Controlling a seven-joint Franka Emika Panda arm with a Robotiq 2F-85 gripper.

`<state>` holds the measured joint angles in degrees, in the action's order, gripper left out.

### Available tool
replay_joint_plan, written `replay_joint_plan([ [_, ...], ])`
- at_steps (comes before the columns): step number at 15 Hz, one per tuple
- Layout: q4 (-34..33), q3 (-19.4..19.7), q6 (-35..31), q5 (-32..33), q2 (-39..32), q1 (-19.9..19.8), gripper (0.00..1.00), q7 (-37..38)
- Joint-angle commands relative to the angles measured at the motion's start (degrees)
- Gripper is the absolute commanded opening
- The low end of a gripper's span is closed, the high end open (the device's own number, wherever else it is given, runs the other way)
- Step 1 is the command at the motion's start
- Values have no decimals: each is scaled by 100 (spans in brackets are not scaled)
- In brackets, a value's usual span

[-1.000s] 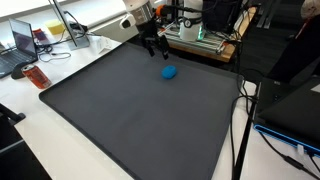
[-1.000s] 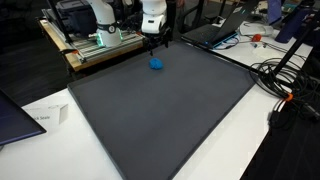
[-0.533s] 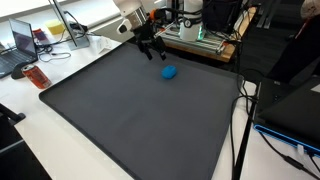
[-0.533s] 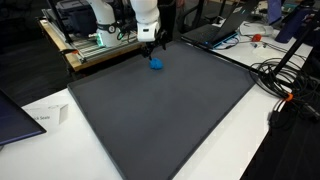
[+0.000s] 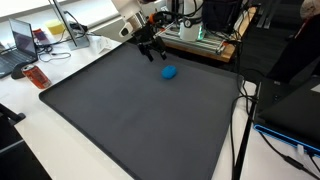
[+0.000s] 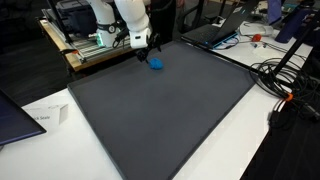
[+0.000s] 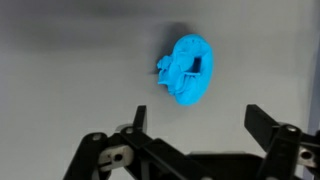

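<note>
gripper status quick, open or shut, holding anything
Gripper: open, holding nothing; the blue object lies on the dark mat, clear of both fingers.

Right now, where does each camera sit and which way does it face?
Exterior view: raised off a near corner, facing across the dark mat to the arm, open gripper and blue object.
Exterior view: raised off a near corner, facing across the mat to the arm and gripper.
Wrist view: looking down at the mat; fingers at the bottom.
Shared: all three show the blue object and gripper.
</note>
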<state>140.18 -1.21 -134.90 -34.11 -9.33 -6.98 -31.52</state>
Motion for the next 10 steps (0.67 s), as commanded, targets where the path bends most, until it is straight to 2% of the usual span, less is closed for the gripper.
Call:
replay_joint_plan([
  [1, 381, -5, -363, -262, 199, 25, 100, -44],
  [5, 718, -86, -1000, -510, 274, 74, 100, -107],
  [10, 1019, -163, -1286, -1574, 412, -1, 100, -1048],
])
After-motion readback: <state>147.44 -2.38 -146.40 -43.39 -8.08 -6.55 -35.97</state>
